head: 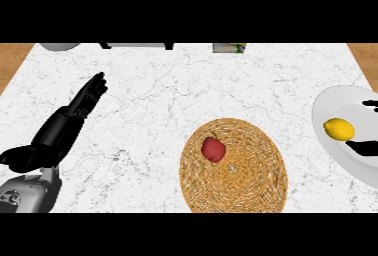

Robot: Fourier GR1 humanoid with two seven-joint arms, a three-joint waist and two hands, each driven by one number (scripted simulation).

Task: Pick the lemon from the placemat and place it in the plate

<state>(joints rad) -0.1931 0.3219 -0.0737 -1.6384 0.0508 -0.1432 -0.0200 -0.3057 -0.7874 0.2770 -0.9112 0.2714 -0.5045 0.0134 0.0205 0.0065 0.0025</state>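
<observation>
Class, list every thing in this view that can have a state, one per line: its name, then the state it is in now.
Lemon: lying on the plate, between dark fingers.
Plate: on the counter at the right edge, holding the lemon.
Woven placemat: flat on the counter, bearing a red fruit.
Red fruit: lying on the placemat.
Left hand: open, fingers straight, holding nothing.
Right hand: only fingers show beside the lemon.

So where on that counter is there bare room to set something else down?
Bare marble counter lies between the left hand and the woven placemat, and behind the placemat. The plate, holding the lemon and the right hand's fingers, is crowded.
</observation>
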